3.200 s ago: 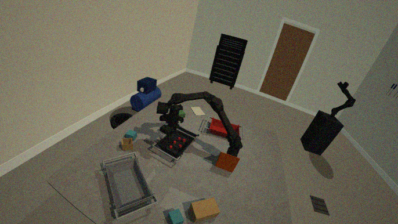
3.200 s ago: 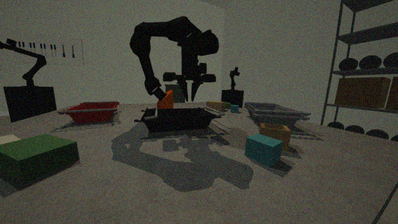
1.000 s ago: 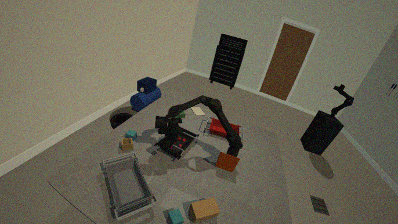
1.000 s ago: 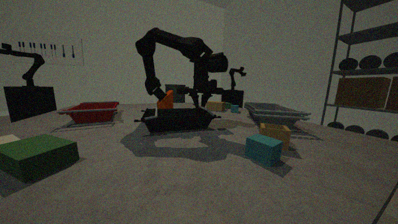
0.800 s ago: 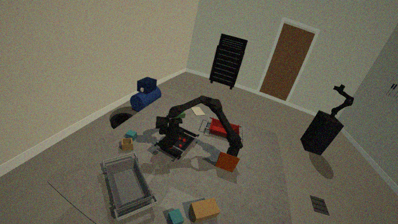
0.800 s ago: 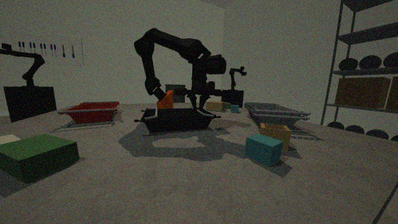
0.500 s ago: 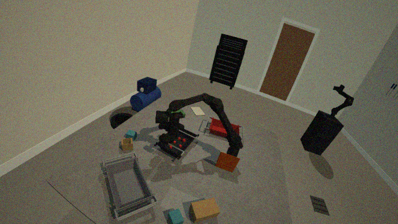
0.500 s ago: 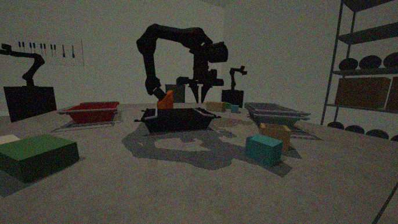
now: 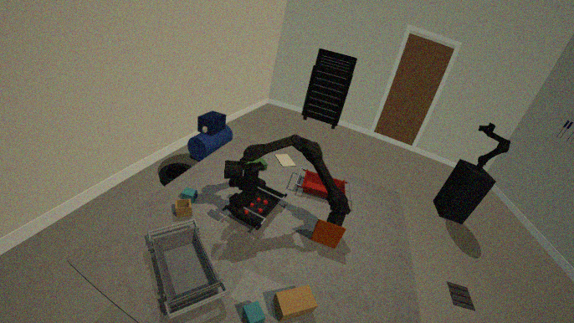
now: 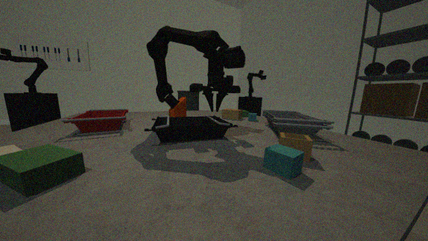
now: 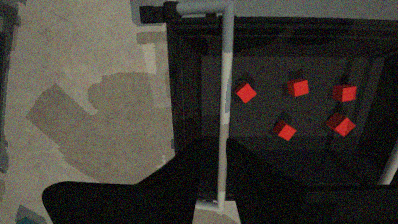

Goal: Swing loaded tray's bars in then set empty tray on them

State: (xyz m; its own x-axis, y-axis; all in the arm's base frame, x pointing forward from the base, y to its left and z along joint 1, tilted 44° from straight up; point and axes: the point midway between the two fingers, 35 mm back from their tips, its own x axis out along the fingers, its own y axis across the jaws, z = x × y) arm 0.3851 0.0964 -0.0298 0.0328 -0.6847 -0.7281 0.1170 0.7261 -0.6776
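The loaded black tray (image 9: 236, 201) (image 10: 190, 132) (image 11: 186, 100) stands upright with several red blocks (image 9: 259, 200) (image 11: 299, 88) inside. One bar (image 9: 254, 215) (image 10: 221, 120) (image 11: 226, 90) lies swung in across its top near one end. The other bar (image 9: 274, 192) (image 10: 161, 126) (image 11: 392, 167) also lies inboard near the opposite end. My gripper (image 10: 215, 110) (image 11: 213, 144) is narrowly open and empty, pointing down above the first bar; its tips cannot be told apart in the top view. A red tray (image 9: 315, 187) (image 10: 100, 125) and a larger-looking grey tray (image 9: 207, 258) (image 10: 299, 123) stand either side, without visible contents.
A teal block (image 9: 189, 192) (image 10: 283, 160) and an open tan box (image 9: 183, 208) (image 10: 307, 148) stand near the grey tray. A green block (image 10: 42, 167) and a cream sheet (image 9: 285, 160) are beyond the black tray. An orange block (image 9: 329, 233) (image 10: 178, 110) is at the arm's base.
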